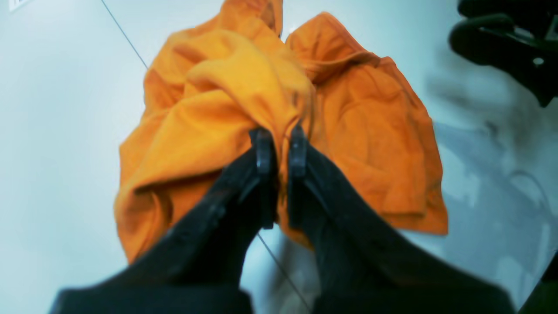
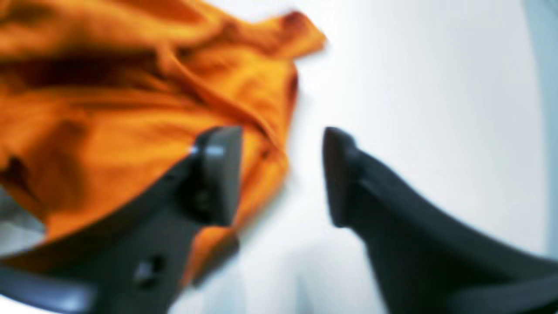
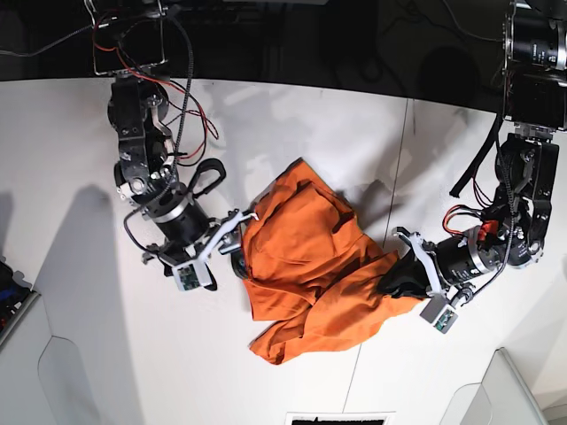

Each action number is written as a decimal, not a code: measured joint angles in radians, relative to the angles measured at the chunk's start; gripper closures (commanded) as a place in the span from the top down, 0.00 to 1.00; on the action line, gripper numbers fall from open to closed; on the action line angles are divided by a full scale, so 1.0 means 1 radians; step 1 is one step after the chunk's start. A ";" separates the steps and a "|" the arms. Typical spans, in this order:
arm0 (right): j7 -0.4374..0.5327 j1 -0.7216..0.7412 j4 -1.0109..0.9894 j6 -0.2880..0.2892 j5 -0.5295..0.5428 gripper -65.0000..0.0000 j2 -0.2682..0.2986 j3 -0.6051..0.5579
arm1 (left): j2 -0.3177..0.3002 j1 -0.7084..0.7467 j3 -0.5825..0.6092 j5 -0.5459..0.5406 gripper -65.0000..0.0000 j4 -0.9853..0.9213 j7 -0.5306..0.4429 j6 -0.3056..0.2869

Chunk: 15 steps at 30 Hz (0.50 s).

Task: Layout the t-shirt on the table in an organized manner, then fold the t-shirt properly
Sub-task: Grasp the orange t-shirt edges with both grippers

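So the t-shirt (image 3: pixel 314 266) is still a crumpled heap in the middle of the white surface (image 3: pixel 71 177), nowhere near laid out. Its long axis runs roughly from upper left to lower right in the overhead view. The left tool (image 1: pixel 281 146), right of center in that view, is pinched narrow on a bunched fold at the shirt's right end. The right tool (image 2: pixel 283 174) sits at the heap's left edge, spread wide and holding nothing; in its own blurry close-up, one finger is over the cloth and the other over bare surface, with the hem between them. My guess is the empty tool needs a corner there so the two can pull apart and flatten it.
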 measured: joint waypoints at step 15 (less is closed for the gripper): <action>0.127 0.381 -0.655 0.012 -0.166 0.17 -0.066 -0.164 | 0.000 0.032 -0.001 0.003 0.27 0.000 -0.005 0.001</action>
